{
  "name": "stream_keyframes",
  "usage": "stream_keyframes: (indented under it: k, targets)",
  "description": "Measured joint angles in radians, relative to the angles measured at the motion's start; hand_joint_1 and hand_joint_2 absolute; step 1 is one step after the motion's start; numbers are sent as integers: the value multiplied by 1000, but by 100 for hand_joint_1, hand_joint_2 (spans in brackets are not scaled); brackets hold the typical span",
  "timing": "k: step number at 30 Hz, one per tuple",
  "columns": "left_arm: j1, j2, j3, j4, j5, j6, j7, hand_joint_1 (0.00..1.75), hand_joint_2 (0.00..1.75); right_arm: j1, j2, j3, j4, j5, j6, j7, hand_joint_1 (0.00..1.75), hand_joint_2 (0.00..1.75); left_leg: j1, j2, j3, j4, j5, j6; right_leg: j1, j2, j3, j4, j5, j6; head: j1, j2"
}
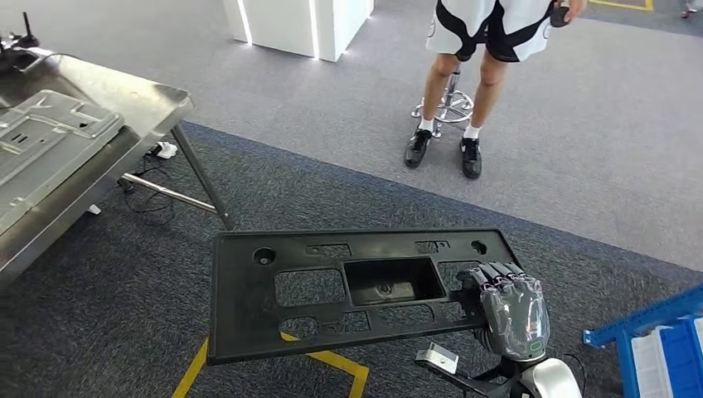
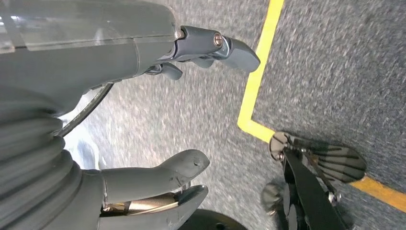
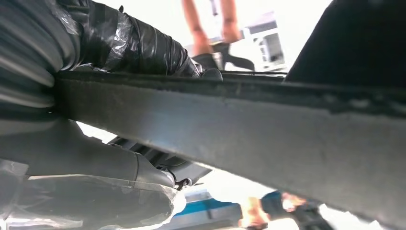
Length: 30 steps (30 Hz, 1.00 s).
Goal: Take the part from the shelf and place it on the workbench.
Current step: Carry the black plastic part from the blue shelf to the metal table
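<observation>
Now flat, part (image 1: 332, 286) lengthwise left-right.

right hand (image 1: 510, 311) raised forward from below, fingers (image 3: 143, 48) over the top of the black part (image 1: 348, 286), thumb under its edge, gripping. left hand (image 2: 110, 96) hanging, fingers apart, holding nothing.

The part (image 1: 348, 290) looks like matt black plastic, its edge rough and scuffed in the right wrist view. The right hand (image 1: 510, 311) gripping it is wrapped in crinkled, glossy clear film over dark fingers. The left hand (image 2: 95, 120) is smooth grey plastic with a ribbed rubbery cover. The workbench (image 1: 124, 91) is dull brushed metal. The floor (image 1: 332, 182) is coarse grey carpet with glossy yellow tape (image 1: 199, 365).
</observation>
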Motion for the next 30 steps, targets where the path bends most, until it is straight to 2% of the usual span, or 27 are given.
stream_keyframes:
  k: [1, 2, 3, 4, 5, 6, 7, 8, 9, 10, 11, 12, 13, 14, 15, 17, 18, 20, 21, 23, 24, 25, 26, 27, 28, 29, 30]
  targets:
    - [-1, -1, -1, 0, 2, 0, 0, 0, 175, 1, 0, -1, -1, 3, 0, 1, 175, 175, 1, -13, -5, 7, -4, -5, -3, 23, 16, -41, 15, 0, 0, 0]
    - [-2, -1, -2, 0, 4, 0, 1, 0, 175, 2, 0, -2, -1, 5, 0, 3, 175, 175, 2, -25, -11, 11, -5, -10, -4, 41, 24, -62, 17, 0, 0, 0]
    - [-2, -1, -3, 0, 6, 0, 1, 0, 175, 4, 0, -3, -2, 7, 0, 5, 175, 175, 4, -38, -16, 12, -5, -17, -1, 43, 25, -65, 13, -3, -1, 0]
    - [-1, -1, -5, 0, 7, 0, 2, 0, 175, 4, 0, -4, -2, 8, 0, 6, 175, 175, 6, -50, -19, 11, -4, -23, -1, 31, 27, -68, 14, -7, -1, 0]
    - [2, -1, -7, 0, 8, 0, 2, 0, 175, 3, 0, -5, -3, 9, 1, 7, 175, 175, 8, -47, -21, 13, -5, -29, -1, 17, 31, -74, 15, -12, -1, 0]
    - [3, -2, -9, 0, 8, 0, 2, 0, 175, 3, -1, -6, -3, 9, 1, 9, 175, 175, 7, -26, -27, 26, -14, -34, -2, 3, 37, -81, 17, -19, -2, 0]
    - [3, -3, -11, 0, 9, 0, 3, 0, 175, 4, -1, -7, -4, 10, 1, 10, 175, 175, 6, 6, -41, 56, -33, -38, -3, -12, 42, -88, 18, -26, -3, 0]
    - [2, -4, -13, 0, 9, 0, 3, 0, 175, 4, -1, -7, -6, 10, 2, 10, 175, 175, 7, 45, -64, 105, -61, -42, -1, -28, 46, -92, 18, -30, -4, 0]
    - [-1, -5, -16, 0, 9, 0, 3, 0, 175, 6, -1, -8, -7, 10, 2, 11, 175, 175, 9, 72, -96, 167, -93, -47, 1, -43, 49, -93, 16, -34, -5, 0]
    - [-2, -6, -17, 0, 10, 0, 3, 0, 175, 6, -1, -8, -8, 11, 2, 11, 175, 175, 12, 84, -129, 230, -119, -50, 3, -59, 50, -94, 14, -35, -5, 0]
    - [-2, -6, -19, 0, 11, 0, 3, 0, 175, 7, -1, -9, -8, 12, 2, 11, 175, 175, 15, 90, -151, 270, -129, -53, 4, -75, 51, -93, 12, -35, -5, 0]
    - [-1, -6, -20, 0, 11, 0, 3, 0, 175, 7, -1, -9, -8, 12, 2, 11, 175, 175, 17, 93, -156, 278, -121, -55, 5, -90, 53, -93, 9, -34, -5, 0]
    - [0, -6, -21, 0, 12, 0, 3, 0, 175, 8, -1, -9, -8, 14, 3, 11, 175, 175, 18, 97, -140, 245, -94, -55, 5, -104, 56, -93, 7, -32, -5, 0]
    - [1, -6, -22, 0, 12, 0, 3, 0, 175, 8, -1, -10, -8, 15, 3, 11, 175, 175, 18, 109, -105, 179, -58, -54, 5, -117, 60, -93, 4, -30, -5, 0]
    - [1, -6, -22, 0, 12, 0, 3, 0, 175, 8, -1, -10, -9, 15, 3, 11, 175, 175, 15, 132, -68, 107, -30, -50, 6, -128, 65, -93, 0, -26, -5, 0]
    - [-1, -6, -22, 0, 13, 0, 3, 0, 175, 8, -1, -12, -9, 17, 3, 12, 175, 175, 5, 162, -21, 15, -2, -38, 10, -149, 72, -93, -7, -16, -5, 0]
    - [-1, -6, -23, 0, 14, 0, 3, 0, 175, 8, -1, -13, -10, 17, 3, 12, 175, 175, 1, 163, -18, 4, -3, -32, 11, -158, 75, -94, -9, -11, -5, 0]
    - [2, -6, -23, 0, 16, 1, 4, 0, 175, 7, -1, -14, -11, 18, 3, 14, 175, 175, 1, 139, -16, -3, 1, -21, 10, -173, 83, -97, -13, 1, -5, 0]
    - [2, -7, -24, 0, 17, 1, 4, 0, 175, 6, -1, -15, -11, 19, 4, 14, 175, 175, 3, 127, -11, -10, 4, -15, 8, -160, 85, -90, -21, 6, -4, 0]
    - [0, -8, -24, 0, 19, 1, 4, 0, 175, 5, -1, -16, -13, 21, 5, 15, 175, 175, 8, 106, 1, -23, 10, -2, 4, -102, 58, -21, -65, 10, -3, 0]
    - [-2, -8, -25, 0, 19, 1, 4, 0, 175, 5, -2, -16, -13, 21, 7, 15, 175, 175, 7, 94, 3, -24, 10, 1, 3, -72, 26, 43, -96, 9, -3, 0]
    - [-4, -8, -25, 0, 20, 1, 4, 0, 175, 5, -2, -17, -12, 21, 10, 15, 175, 175, 6, 82, 3, -23, 10, 4, 4, -56, -12, 110, -123, 8, -2, 0]
    - [-5, -8, -26, 0, 20, 1, 4, 0, 175, 5, -3, -17, -10, 21, 13, 16, 175, 175, 5, 68, 3, -22, 9, 5, 4, -51, -43, 160, -135, 7, -2, 0]
    - [-5, -8, -27, 0, 21, 1, 4, 0, 175, 4, -3, -17, -8, 21, 17, 16, 175, 175, 5, 53, 4, -20, 7, 5, 4, -49, -59, 176, -125, 7, -2, 0]
    - [-5, -8, -28, 0, 21, 1, 4, 0, 175, 4, -4, -18, -7, 21, 20, 16, 175, 175, 4, 37, 5, -17, 5, 5, 3, -47, -55, 153, -95, 6, -2, 0]
    - [-5, -9, -29, 0, 21, 1, 4, 0, 175, 2, -4, -18, -6, 21, 22, 16, 175, 175, 5, 21, 7, -12, 2, 4, 3, -38, -35, 96, -52, 4, -2, 0]
    - [-4, -10, -29, 0, 21, 1, 4, 0, 175, 0, -4, -18, -5, 20, 22, 16, 175, 175, 6, 6, 8, -8, -2, 1, 2, -16, -8, 31, -16, 1, -2, 0]
